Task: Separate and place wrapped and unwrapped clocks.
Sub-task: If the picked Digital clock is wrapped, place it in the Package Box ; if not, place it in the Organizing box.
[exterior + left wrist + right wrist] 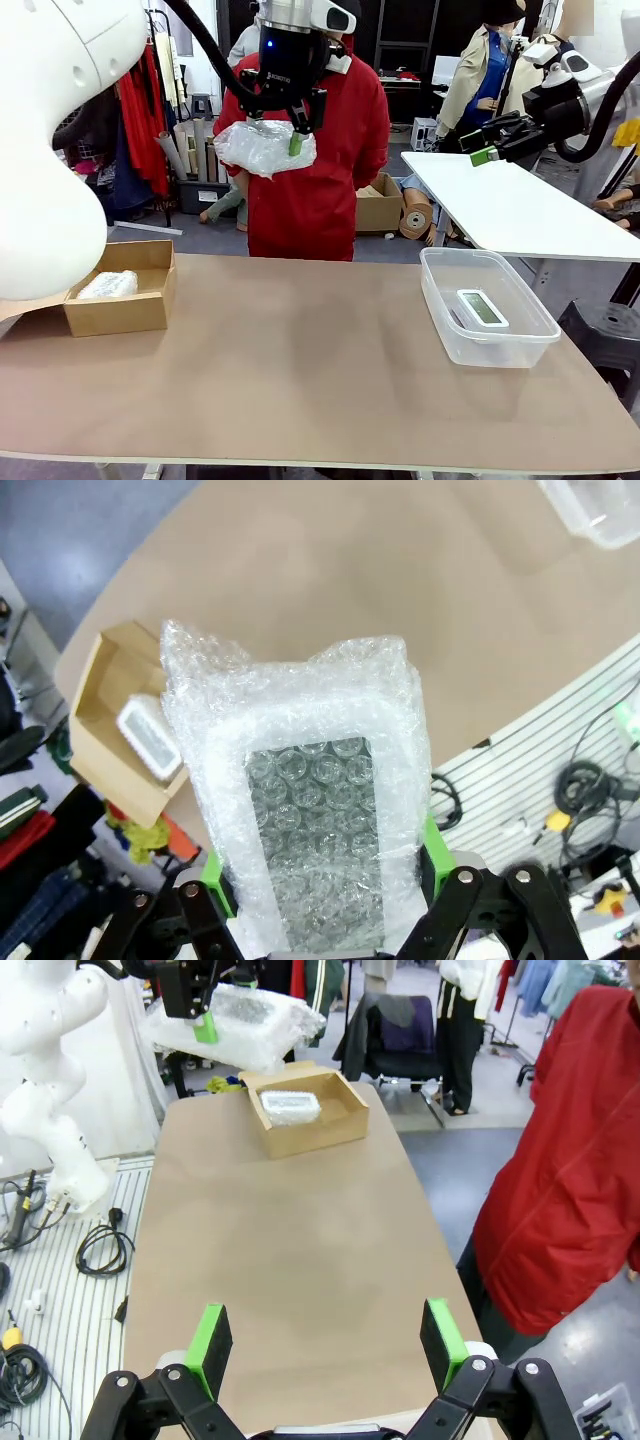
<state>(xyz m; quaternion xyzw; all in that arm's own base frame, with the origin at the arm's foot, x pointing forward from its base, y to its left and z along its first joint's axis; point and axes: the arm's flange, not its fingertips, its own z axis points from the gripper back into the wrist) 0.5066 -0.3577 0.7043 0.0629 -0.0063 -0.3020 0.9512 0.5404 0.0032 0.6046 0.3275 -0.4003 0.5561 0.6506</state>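
High above the table's far side, my left gripper point(275, 135) is shut on a wrapped clock point(262, 150), a crinkly bubble-wrap bundle. In the left wrist view this bundle point(320, 810) stands between the green pads point(215, 885), its dark face showing through. A second wrapped clock point(108, 285) lies in the cardboard box point(125, 315) at the table's left. The unwrapped clock point(482, 308), white with a grey-green screen, lies in the clear plastic tub point(445, 335) at the right. My right gripper point(478, 146) hangs open and empty, high at the right; its fingers point(210, 1345) stand wide apart.
A person in a red coat point(320, 170) stands at the far edge, behind the held bundle. A white table point(520, 215) is at the right, beyond the tub. The brown tabletop point(300, 370) is bare between box and tub.
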